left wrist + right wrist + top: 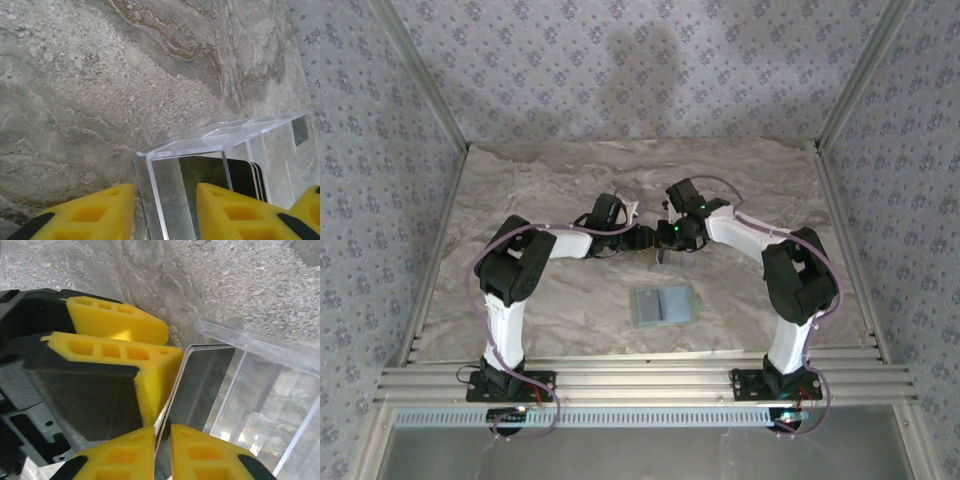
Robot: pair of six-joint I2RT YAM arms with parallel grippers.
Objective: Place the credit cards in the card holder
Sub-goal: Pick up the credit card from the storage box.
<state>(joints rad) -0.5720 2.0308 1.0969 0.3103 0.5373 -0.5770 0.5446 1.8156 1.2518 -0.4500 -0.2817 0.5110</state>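
Nearest the arm bases, behind both sets of jaws and well apart from them, the card holder [662, 305] lies opened flat on the counter [540, 190], its two pale panels side by side.

Further out, the arms meet over the middle of the counter. The right jaws are drawn narrow, their yellow fingers [125, 455] closing on the thin edge of one credit card [200, 380], which rises from between them into a clear box [260, 385]. The left jaws stand partly apart around that clear box's near corner, one finger [85, 215] outside the wall and the other inside.

Just beyond the left jaws' inner finger, more dark credit cards [245, 177] stand on edge in the box, packed close together. The black and yellow bulk of the left jaws crowds the right jaws' left side. Past the box lies bare veined stone.
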